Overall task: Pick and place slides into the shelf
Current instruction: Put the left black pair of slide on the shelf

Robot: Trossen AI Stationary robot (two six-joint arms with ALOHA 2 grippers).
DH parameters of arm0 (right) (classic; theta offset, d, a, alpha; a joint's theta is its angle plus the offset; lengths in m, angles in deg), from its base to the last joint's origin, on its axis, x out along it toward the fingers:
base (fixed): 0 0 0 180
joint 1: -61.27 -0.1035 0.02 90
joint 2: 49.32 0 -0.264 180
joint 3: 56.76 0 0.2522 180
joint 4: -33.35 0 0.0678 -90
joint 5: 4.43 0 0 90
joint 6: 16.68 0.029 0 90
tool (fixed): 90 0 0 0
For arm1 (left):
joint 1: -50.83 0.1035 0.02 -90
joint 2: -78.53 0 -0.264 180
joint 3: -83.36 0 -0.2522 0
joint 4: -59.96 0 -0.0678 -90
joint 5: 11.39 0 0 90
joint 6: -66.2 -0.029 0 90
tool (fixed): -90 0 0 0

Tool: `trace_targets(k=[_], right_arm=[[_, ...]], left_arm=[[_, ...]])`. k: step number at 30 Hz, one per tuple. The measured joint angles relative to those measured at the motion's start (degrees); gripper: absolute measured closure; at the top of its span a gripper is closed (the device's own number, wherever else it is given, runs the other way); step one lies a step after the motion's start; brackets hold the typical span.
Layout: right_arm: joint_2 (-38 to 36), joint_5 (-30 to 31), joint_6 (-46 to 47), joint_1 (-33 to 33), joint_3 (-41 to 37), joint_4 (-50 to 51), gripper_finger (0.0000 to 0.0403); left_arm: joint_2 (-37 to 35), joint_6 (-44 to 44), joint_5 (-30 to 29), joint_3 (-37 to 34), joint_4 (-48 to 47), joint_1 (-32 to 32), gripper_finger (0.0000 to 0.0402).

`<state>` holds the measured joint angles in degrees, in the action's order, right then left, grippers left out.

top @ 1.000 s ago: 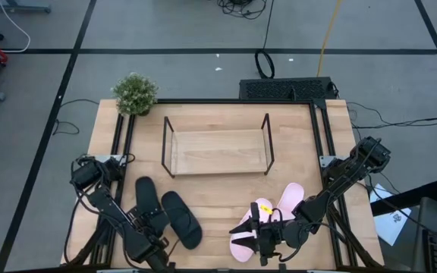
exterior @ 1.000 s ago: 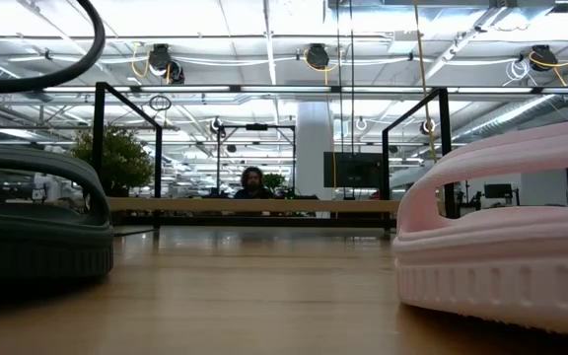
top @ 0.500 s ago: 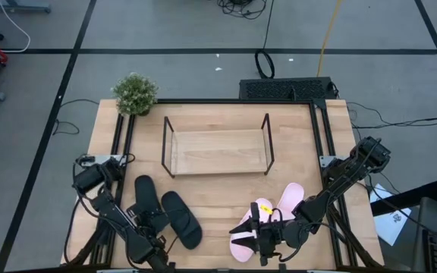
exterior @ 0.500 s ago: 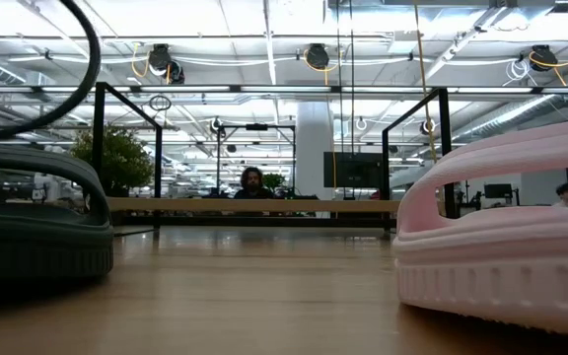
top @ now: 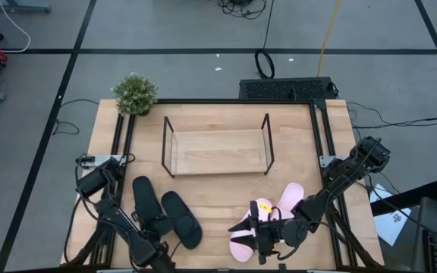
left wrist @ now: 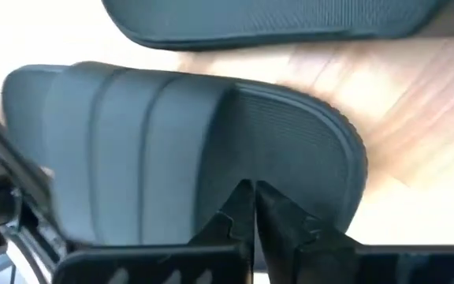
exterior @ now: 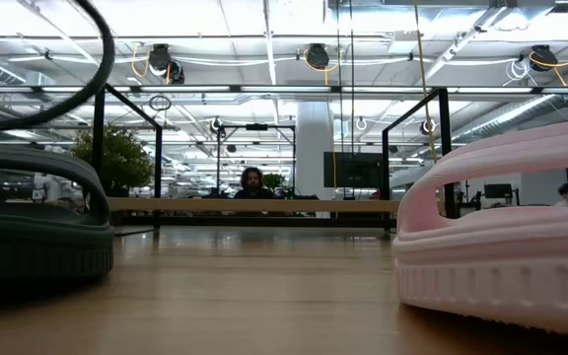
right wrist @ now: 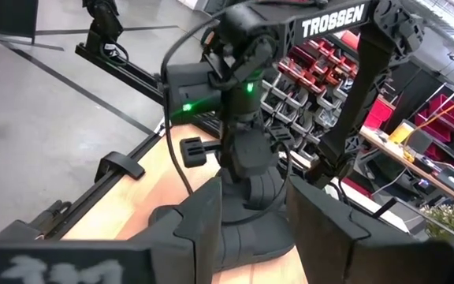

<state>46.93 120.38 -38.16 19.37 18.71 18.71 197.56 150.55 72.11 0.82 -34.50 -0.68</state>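
Observation:
Two black slides (top: 146, 199) (top: 183, 221) lie flat on their soles at the table's near left. My left gripper (top: 156, 225) is down between their near ends. In the left wrist view it (left wrist: 251, 191) is shut, its tips at the strap's edge over the footbed of one black slide (left wrist: 172, 150). Two pale pink slides (top: 243, 241) (top: 290, 199) lie at the near right. My right gripper (top: 250, 227) hovers over the nearer pink one, level, pointing toward the table's left; its fingers (right wrist: 203, 225) stand apart with nothing pink between them. The shelf (top: 217, 152) stands at the table's middle far side. My left gripper has its shut fingertips (left wrist: 243, 197) right at the black slide's footbed (left wrist: 290, 134), beside the strap's edge, coming from above at a slant. Whether the tips touch the slide or pinch any of it, I cannot tell. The slide lies flat on the table.
A small potted plant (top: 135, 93) stands at the table's far left corner. Black rails (top: 120, 152) (top: 319, 152) run along both sides of the table. A cable loop (exterior: 57, 89) of the left arm hangs above the black slide (exterior: 28, 232) in the low view.
My left arm has shifted a little: its upper joint has gone toward the near edge and slightly right, and its cable loop has swung in the low view. The slides and my right arm have stayed in place.

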Motion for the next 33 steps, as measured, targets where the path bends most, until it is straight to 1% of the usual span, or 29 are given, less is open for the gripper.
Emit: trace_targets(k=[5,9,13,20,26,33], right_arm=[[0.0,0.0,1.4,0.5,0.0,0.0,0.0268],[0.0,0.0,1.5,0.6,0.0,0.1,0.0268],[0.0,-0.1,1.5,0.6,0.0,0.2,0.0268],[0.0,-0.1,1.5,0.6,0.0,0.4,0.0268],[0.0,-0.1,1.5,0.6,0.0,0.4,0.0268],[0.0,-0.1,1.5,0.6,0.0,0.4,0.0268]], left_arm=[[0.0,0.1,-1.4,2.3,-3.4,0.0,0.0399],[0.0,0.1,-1.5,2.3,-3.2,0.0,0.0391],[0.0,-0.2,-1.5,2.3,-3.3,0.0,0.0399],[0.0,0.2,-1.5,-0.1,-3.2,0.0,0.039],[0.0,0.2,-1.6,-0.2,-3.2,0.0,0.04],[0.0,1.2,-2.0,-0.2,-3.3,0.0,0.0386]])
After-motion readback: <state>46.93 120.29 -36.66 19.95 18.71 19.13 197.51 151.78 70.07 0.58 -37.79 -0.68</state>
